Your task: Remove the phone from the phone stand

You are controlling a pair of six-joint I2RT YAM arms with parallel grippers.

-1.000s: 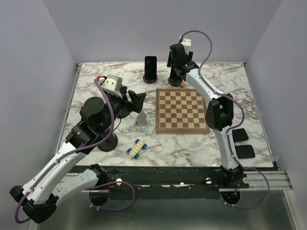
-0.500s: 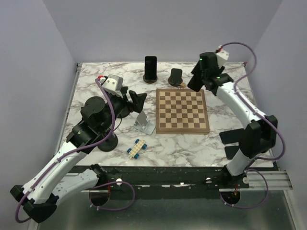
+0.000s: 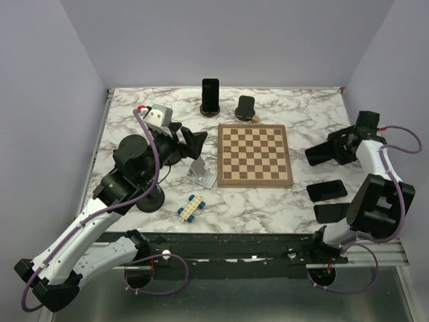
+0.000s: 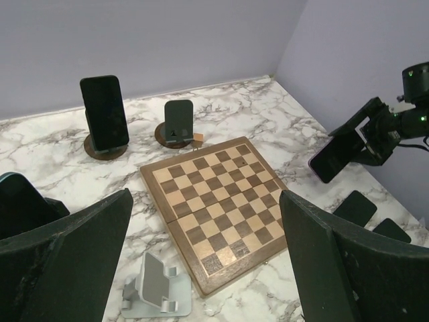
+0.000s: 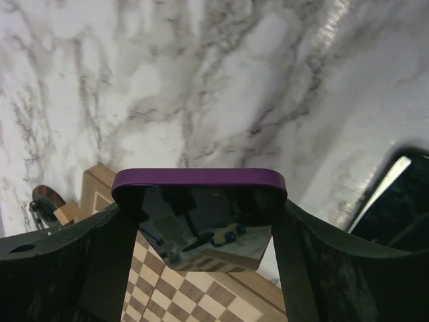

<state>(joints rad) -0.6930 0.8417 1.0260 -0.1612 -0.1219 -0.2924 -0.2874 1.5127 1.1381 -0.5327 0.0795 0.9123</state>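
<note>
The right tool (image 3: 333,150) is clamped on the purple-edged phone (image 5: 199,213), fingers on its two side edges; the phone hangs tilted over the right part of the bench (image 3: 301,114), seemingly clear of the surface; it is well apart from the empty round phone stand (image 3: 247,107) behind the chessboard (image 3: 255,154); the flat phones (image 3: 327,190) lie nearer the bench's front edge. The left tool (image 3: 191,142) is spread wide near the metal stand (image 3: 201,172).
</note>
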